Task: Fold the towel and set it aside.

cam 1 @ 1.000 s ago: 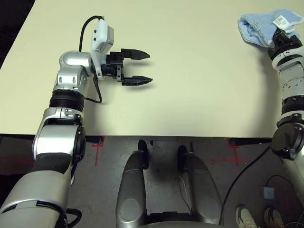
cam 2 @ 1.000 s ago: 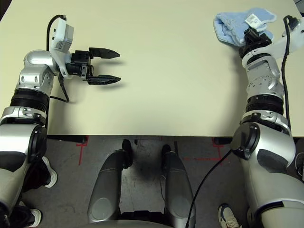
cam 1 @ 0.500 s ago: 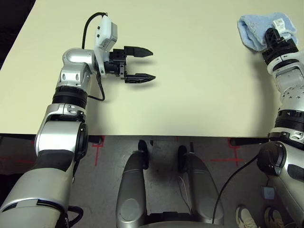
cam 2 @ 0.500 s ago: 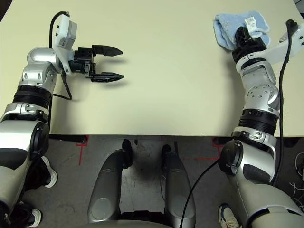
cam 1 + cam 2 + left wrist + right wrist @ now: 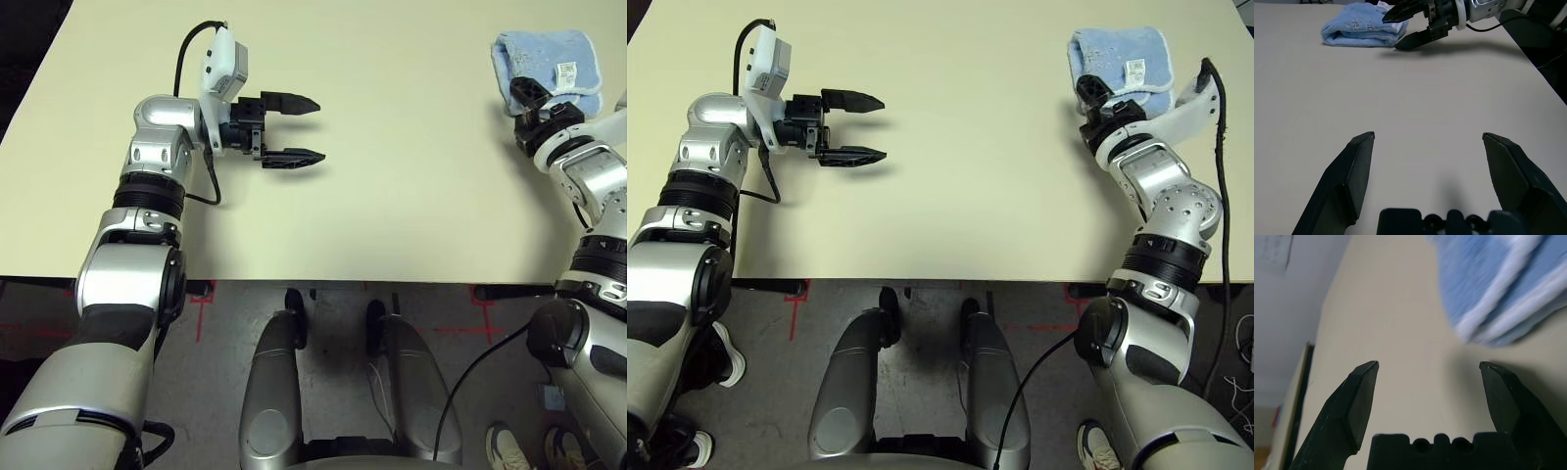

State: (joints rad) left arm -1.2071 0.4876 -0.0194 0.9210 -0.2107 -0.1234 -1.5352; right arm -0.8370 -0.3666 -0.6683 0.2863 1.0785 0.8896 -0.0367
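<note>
Towel point(image 5: 547, 61) just beyond right pincer point(image 5: 536, 101)

My left hand point(image 5: 297, 128) hangs over the pale table point(image 5: 392, 196) with its two fingers spread and pointing right, while my right hand point(image 5: 531, 97) sits just beside the folded blue towel point(image 5: 545, 59) at the far right corner.

No legible text anywhere; white tag point(image 5: 1135, 68) on the towel point(image 5: 1117, 54) carries print (too small to read).
</note>
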